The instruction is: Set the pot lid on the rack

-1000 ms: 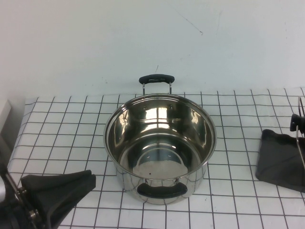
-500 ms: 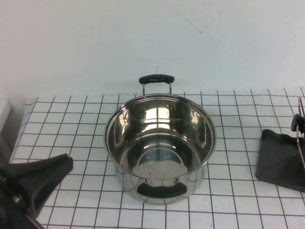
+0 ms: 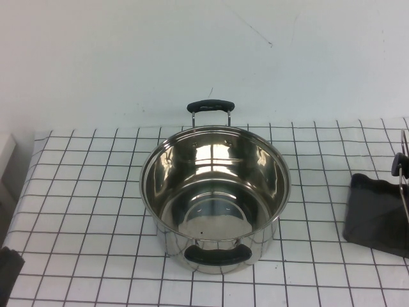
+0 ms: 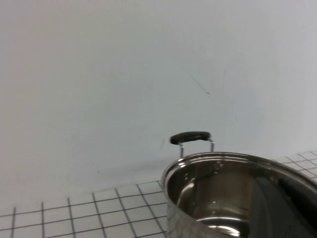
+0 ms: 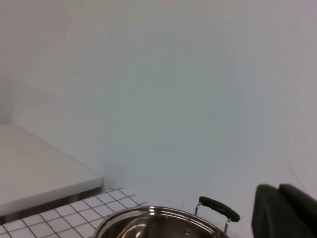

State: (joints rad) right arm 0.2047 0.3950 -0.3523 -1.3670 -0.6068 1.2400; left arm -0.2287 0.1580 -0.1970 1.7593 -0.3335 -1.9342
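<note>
At the far left, only a dark corner of your left hand (image 3: 9,272) shows in the high view, low at the near edge of the desk (image 3: 77,192) and well apart from all other things. I cannot tell if it is apart or together.

In the middle stands the pot (image 3: 215,198), open, with no lid on it and nothing inside.

At the right edge you see the rack (image 3: 377,217): its dark tray lies on the desk and a thin wire rises from it. A small black piece (image 3: 398,164) sits at the top of this wire. It may be the knob of the lid, but most of it is cut off, so I cannot say that the lid is there.

Your right hand (image 5: 287,210) shows only in its own wrist view as a dark shape, raised above the desk and looking toward the pot. It is shut and holds nothing.

My judgement is that the lid, if it is on the rack, is well apart from both hands. Before you finish, check that it stands upright between the wires and does not lean out. Keep both arms clear of the pot and the rack.
</note>
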